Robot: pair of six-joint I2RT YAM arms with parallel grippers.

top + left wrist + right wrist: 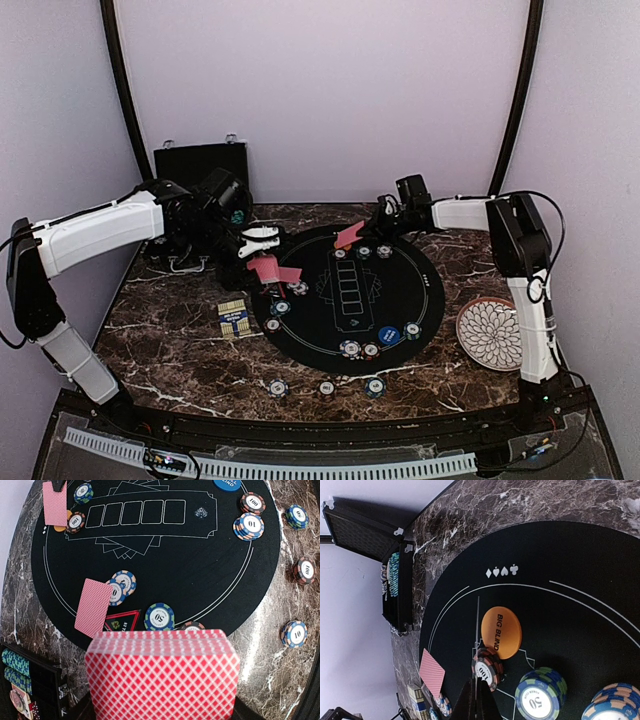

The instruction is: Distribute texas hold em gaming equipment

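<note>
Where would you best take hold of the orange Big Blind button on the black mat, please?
By its rim, from straight above: the orange button lies flat on the black mat, so only its thin edge offers purchase. A chip stack crowds one edge, so I would set the jaws across the two free sides, away from that stack.

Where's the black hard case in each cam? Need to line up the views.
Top external: black case at the back-left table corner, lid standing near the wall.
Left wrist: only one corner, bottom left, teal chips racked inside.
Right wrist: upper left, open, teal chips in its tray.
Shared landmark: round black mat.
</note>
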